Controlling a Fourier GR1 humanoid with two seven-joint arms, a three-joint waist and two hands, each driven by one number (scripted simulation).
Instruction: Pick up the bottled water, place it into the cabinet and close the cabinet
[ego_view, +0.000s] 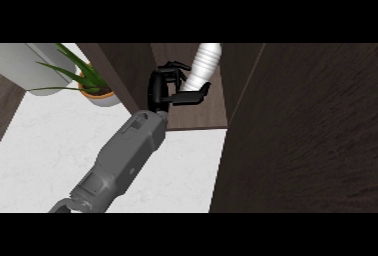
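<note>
The bottled water (206, 61) is a white ribbed bottle, leaning inside the open dark-wood cabinet (198, 118). My left hand (163, 91) reaches into the cabinet from the lower left. Its fingers curl beside the bottle's left side and its thumb presses the bottle's lower end. The bottle's base is hidden behind the thumb. My right hand shows nowhere in the head view.
The cabinet's open door (310, 130) fills the right side as a tall dark panel. A potted green plant (97, 89) stands left of the cabinet, with a grey rounded object (29, 65) behind it. White speckled counter (52, 150) spreads at lower left.
</note>
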